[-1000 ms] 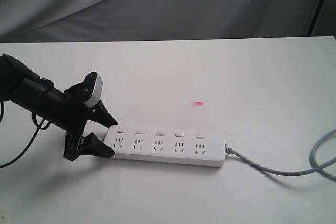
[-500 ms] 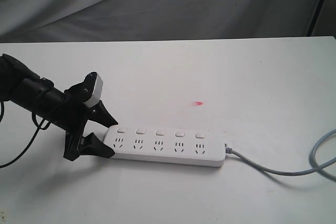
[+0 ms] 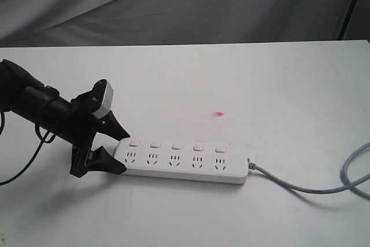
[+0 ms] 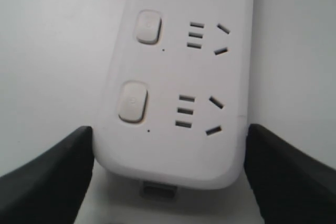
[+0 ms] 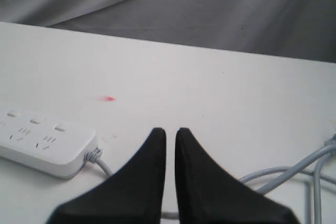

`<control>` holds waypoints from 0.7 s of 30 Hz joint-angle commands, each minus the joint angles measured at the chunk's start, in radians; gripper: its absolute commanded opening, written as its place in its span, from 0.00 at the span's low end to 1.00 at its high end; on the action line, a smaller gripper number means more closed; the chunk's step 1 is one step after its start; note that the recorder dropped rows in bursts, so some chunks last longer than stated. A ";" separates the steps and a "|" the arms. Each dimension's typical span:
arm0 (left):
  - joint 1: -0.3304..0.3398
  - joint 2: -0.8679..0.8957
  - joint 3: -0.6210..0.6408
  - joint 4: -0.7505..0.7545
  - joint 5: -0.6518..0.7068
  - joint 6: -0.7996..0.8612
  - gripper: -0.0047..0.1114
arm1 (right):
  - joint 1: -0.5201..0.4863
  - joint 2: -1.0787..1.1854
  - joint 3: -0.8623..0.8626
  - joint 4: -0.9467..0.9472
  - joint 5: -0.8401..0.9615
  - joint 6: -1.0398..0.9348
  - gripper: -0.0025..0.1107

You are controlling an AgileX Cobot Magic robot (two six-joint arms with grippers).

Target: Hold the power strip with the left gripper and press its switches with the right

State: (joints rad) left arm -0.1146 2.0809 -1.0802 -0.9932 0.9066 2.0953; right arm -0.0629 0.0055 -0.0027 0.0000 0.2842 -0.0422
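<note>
Top of white table (image 3: 272, 79) w/ power strip (image 3: 182, 163) lying flat nr front-centre, long axis across the ext. view, well clear of every table edge. The grey cable (image 3: 306, 188) leaves its right end and runs off the right side. L gripper (image 3: 124, 153) straddles the strip's left end, jaws wide, one against each long side, clamping it. The five switches (image 3: 176, 146) are uncovered, w/ open room above and behind. R gripper (image 5: 169, 132), seen in its wrist view only, has jaws nearly together on nothing, over the table close to the cable. Vs. earlier frames: no change.
</note>
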 commanded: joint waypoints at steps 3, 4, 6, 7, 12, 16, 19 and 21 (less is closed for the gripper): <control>-0.007 0.026 0.005 0.029 -0.054 -0.002 0.52 | -0.007 -0.005 0.003 0.000 -0.334 -0.002 0.08; -0.007 0.026 0.005 0.029 -0.054 -0.002 0.52 | -0.007 -0.005 0.003 0.000 -0.393 -0.002 0.08; -0.007 0.026 0.005 0.029 -0.054 -0.002 0.52 | -0.007 -0.005 0.003 0.000 -0.493 -0.002 0.08; -0.007 0.026 0.005 0.029 -0.054 -0.002 0.52 | -0.007 -0.005 0.003 0.000 -0.519 -0.002 0.08; -0.007 0.026 0.005 0.029 -0.054 -0.002 0.52 | -0.007 -0.005 0.003 0.000 -0.548 -0.002 0.08; -0.007 0.026 0.005 0.029 -0.054 -0.002 0.52 | -0.007 -0.005 0.003 0.000 -0.558 -0.002 0.08; -0.007 0.026 0.005 0.029 -0.054 -0.002 0.52 | -0.007 -0.005 0.003 0.000 -0.624 0.003 0.08; -0.007 0.026 0.005 0.029 -0.054 -0.002 0.52 | -0.007 -0.005 0.003 0.023 -0.702 0.139 0.08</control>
State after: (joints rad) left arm -0.1146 2.0809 -1.0802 -0.9932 0.9066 2.0953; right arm -0.0629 0.0055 -0.0027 0.0000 -0.3182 -0.0175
